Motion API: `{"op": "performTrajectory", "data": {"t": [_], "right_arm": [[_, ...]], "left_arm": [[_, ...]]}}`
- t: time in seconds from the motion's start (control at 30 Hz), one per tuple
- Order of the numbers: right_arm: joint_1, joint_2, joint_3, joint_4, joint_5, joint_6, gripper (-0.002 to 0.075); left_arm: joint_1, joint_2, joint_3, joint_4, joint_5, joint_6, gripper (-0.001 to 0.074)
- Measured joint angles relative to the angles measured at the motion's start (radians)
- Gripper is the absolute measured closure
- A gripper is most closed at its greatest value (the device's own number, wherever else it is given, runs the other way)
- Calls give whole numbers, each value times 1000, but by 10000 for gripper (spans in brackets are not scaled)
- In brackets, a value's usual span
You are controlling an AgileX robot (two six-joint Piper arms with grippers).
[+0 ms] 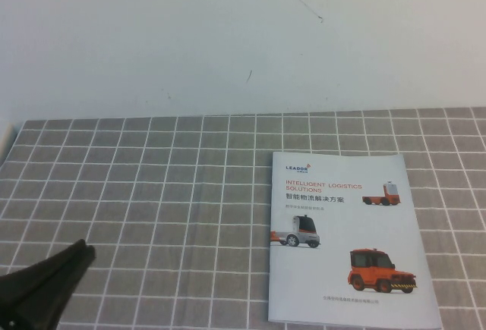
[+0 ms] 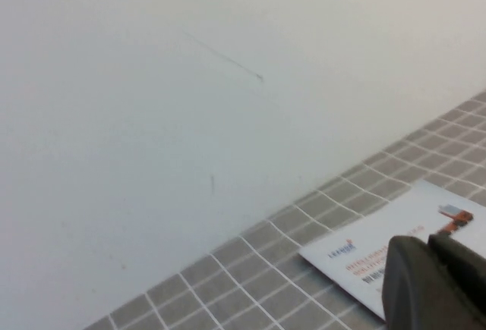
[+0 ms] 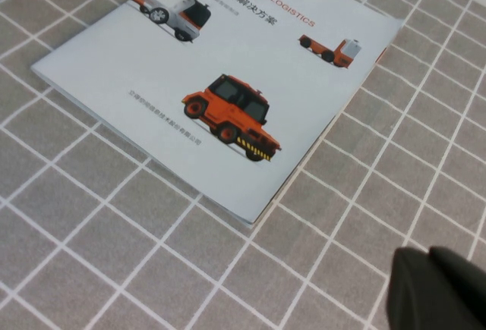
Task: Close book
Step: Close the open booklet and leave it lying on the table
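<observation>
The book [image 1: 342, 239] lies flat and shut on the counter [image 1: 152, 178], right of centre and close to the front edge, with the wall [image 1: 228, 34] behind. The left gripper [image 1: 82, 254] sits at the front left, well apart from the book. The right gripper [image 3: 437, 269] hangs over bare counter near the book's front right corner.

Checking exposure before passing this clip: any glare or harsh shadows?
High view: even, soft light, no glare on the book; the left gripper is a dark shape at near left. Left wrist view: the pale wall fills most of it, that gripper nearly black. Right wrist view: only a thin shadow along the book's edge; the right gripper, above the cloth beside the book, reads dark.
</observation>
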Motion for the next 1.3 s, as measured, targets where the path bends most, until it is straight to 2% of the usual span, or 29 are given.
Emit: {"op": "performTrajectory", "data": {"t": [0.17, 0.43, 0.57, 0.73, 1.03, 1.2, 1.3], "right_arm": [[0, 0, 0, 0, 0, 0, 727], [0, 0, 0, 0, 0, 0, 727], [0, -2, 0, 0, 0, 0, 727], [0, -2, 0, 2, 0, 0, 727], [0, -2, 0, 2, 0, 0, 727], [0, -2, 0, 2, 0, 0, 727], [0, -2, 0, 4, 0, 0, 727]], "left_arm": [[70, -191, 0, 8, 36, 0, 738], [234, -454, 0, -35, 294, -1, 738], [282, -463, 0, -82, 422, -1, 738], [298, -466, 66, -179, 516, -1, 738], [308, -466, 200, -227, 481, 8, 738], [394, -466, 208, -408, 515, 193, 738], [447, -466, 208, -442, 548, 229, 738]]}}
